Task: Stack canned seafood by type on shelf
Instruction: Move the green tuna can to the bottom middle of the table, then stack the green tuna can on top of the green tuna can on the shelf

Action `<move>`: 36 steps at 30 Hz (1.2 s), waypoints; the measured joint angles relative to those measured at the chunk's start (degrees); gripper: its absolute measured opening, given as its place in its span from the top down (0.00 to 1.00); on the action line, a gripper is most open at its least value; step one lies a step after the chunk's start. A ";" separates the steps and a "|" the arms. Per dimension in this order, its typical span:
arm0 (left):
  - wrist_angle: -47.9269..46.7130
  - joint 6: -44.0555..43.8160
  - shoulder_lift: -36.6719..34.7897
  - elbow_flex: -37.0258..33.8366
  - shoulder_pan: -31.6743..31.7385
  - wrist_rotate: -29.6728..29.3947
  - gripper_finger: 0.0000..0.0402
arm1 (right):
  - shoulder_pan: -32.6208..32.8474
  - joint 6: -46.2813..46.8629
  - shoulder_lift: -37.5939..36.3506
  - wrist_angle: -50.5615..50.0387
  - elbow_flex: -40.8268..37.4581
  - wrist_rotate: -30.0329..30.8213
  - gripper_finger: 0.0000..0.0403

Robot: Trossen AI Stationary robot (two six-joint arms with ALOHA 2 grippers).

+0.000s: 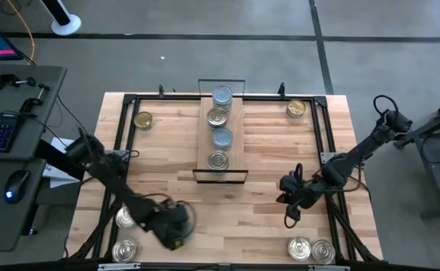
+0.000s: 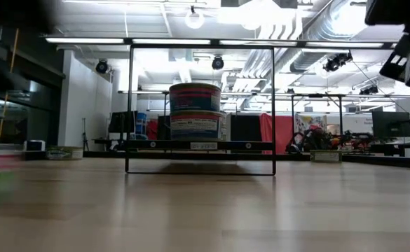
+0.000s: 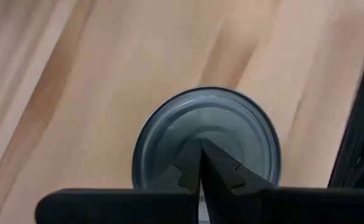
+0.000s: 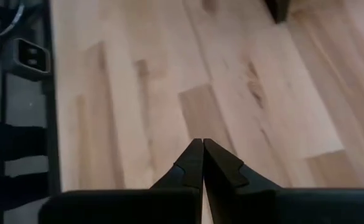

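The shelf [image 1: 221, 150] stood at the table's [image 1: 265, 218] centre, running from 12 toward 6 o'clock. Four tins [image 1: 220, 129] lay along it in a row, and the low view showed two blue-labelled tins [image 2: 195, 111] stacked one on the other there. Loose tins lay around the table: one gold-topped at 10 o'clock [image 1: 143, 120], another at 2 o'clock [image 1: 296, 108], two at 7 o'clock [image 1: 125, 250], and two at 5 o'clock [image 1: 311, 249]. The left end effector [image 1: 173, 228] hung near 7 o'clock, its fingers [image 3: 222, 171] pressed together on a silver-blue-topped tin [image 3: 206, 134] it was carrying. The right end effector [image 1: 291, 202] sat at 4 o'clock over bare wood, fingers [image 4: 222, 168] closed and empty.
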 joint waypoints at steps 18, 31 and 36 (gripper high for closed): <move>14.22 50.33 22.43 29.07 20.12 1.86 1.00 | 2.01 0.66 3.87 14.85 0.02 3.31 1.00; 35.90 43.49 10.14 9.42 15.80 0.83 1.00 | 1.03 5.92 29.21 9.04 12.74 -0.42 1.00; 43.43 47.29 11.56 6.18 16.34 0.43 1.00 | 1.33 0.41 37.33 5.22 19.22 -3.26 1.00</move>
